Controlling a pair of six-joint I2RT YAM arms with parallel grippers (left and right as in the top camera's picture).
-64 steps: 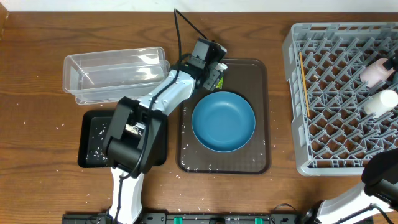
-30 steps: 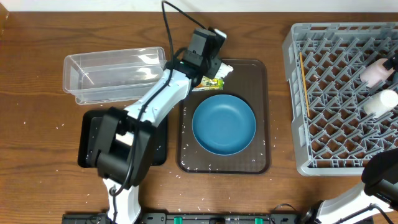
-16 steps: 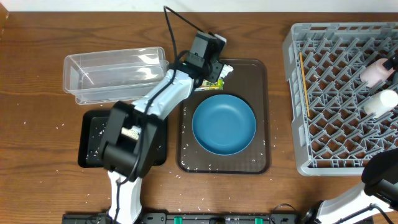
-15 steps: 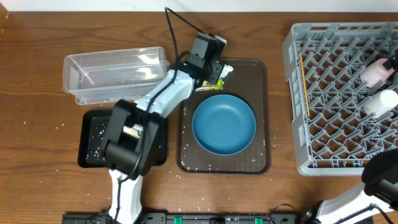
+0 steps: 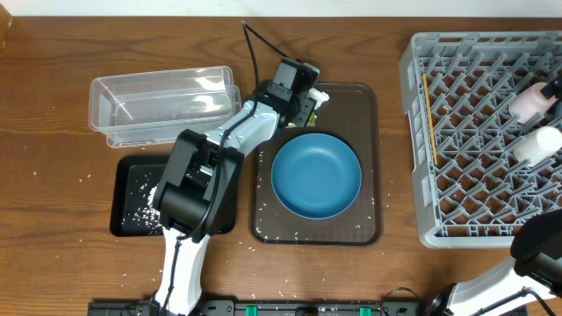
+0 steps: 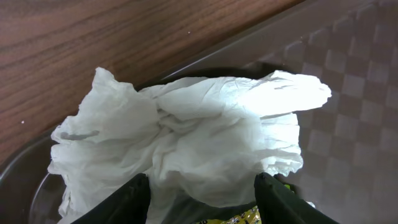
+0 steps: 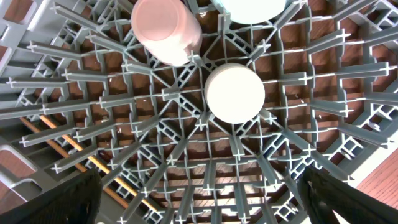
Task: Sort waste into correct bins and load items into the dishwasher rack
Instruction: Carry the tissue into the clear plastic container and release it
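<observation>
Wood worktop (image 5: 53, 211) w/ brown tray (image 5: 372, 132) mid-scene. The left gripper (image 6: 202, 188) is over the tray's far-left corner.

Vs. a sec ago: it was pressed shut and the wrapper lay in plain sight beside it in the overhead view. Since then it has spread approx halfway & settled onto the napkin (image 6: 186, 130).

Wrist view: one finger each side of the crumpled napkin, paper bulging btwn them, no squeeze visible yet, so it's straddling, not gripping. The wrapper (image 6: 239, 216) peeks out just under the napkin's near edge.

Meaning for task:
- Napkin looks like the next waste pick.
- It's prob. bound for the clear tub (image 5: 162, 105) or the black tray (image 5: 125, 168); can't tell which.
- Risk: the wrapper gets pinched along w/ it.
- Blue bowl (image 5: 316, 173) sits on the brown tray, not racked yet.

Right gripper (image 7: 199, 196) is spread wide & empty over the rack (image 5: 413, 61), above the pink cup (image 7: 166, 28) & white cup (image 7: 235, 93).
</observation>
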